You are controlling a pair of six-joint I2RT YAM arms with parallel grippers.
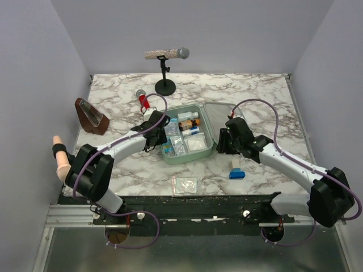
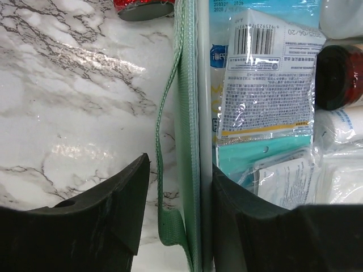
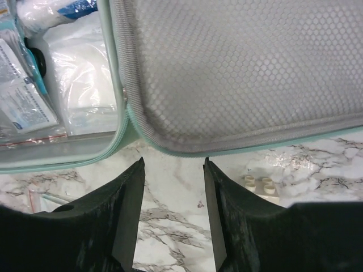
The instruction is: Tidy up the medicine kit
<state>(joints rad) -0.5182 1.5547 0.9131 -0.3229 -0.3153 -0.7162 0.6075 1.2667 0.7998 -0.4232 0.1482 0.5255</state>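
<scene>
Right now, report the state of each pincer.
Left pincer: open, straddling the side wall of the medicine kit, not clamped.
Right pincer: open, empty, near the edge of the lid.

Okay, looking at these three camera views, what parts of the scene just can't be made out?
Top external: the right arm covers part of the medicine kit lid; the clear packet contents are too small to tell.
Left wrist: the red item is cut off by the top edge; the barcode packet print is too small to read.
Right wrist: the small white piece is half hidden behind a finger of the right gripper.
</scene>
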